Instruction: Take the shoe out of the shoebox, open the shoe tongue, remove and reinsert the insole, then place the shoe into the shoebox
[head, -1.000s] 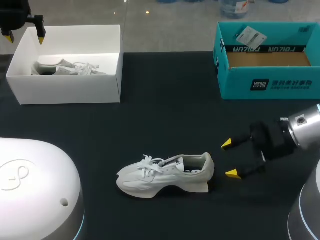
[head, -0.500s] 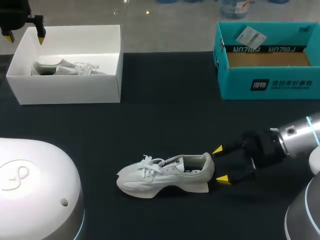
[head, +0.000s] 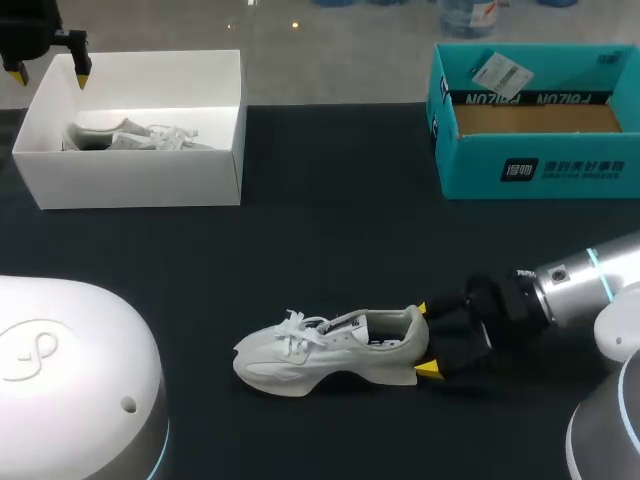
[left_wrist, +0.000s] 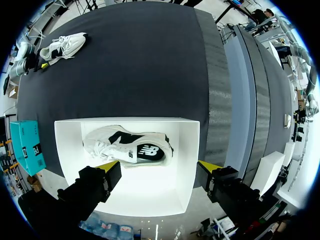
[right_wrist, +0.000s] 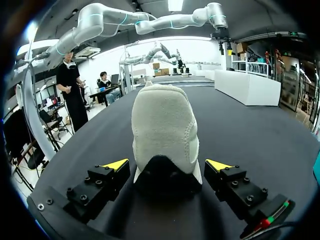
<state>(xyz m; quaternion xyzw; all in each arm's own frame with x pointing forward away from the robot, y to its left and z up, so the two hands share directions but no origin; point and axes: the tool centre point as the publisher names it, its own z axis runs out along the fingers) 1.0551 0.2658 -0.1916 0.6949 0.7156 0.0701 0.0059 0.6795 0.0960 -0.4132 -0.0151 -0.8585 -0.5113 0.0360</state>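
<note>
A white shoe (head: 330, 350) lies on its sole on the black table, toe to the left, heel to the right. My right gripper (head: 424, 338) is at the heel, open, one yellow tip on each side of it. In the right wrist view the shoe's heel (right_wrist: 165, 135) fills the gap between the fingers of that gripper (right_wrist: 169, 166), with a small space at each side. My left gripper (head: 48, 72) hangs open over the far left corner of the white shoebox (head: 140, 175), which holds a second white shoe (left_wrist: 127, 147) below that gripper (left_wrist: 157, 167).
A teal shoebox (head: 535, 165) with a cardboard insert and a paper tag stands at the back right. My arms' white bases fill the near left and near right corners.
My right gripper has slid left toward the shoe until its open fingers straddle the heel. The left arm and the shoe have kept still.
</note>
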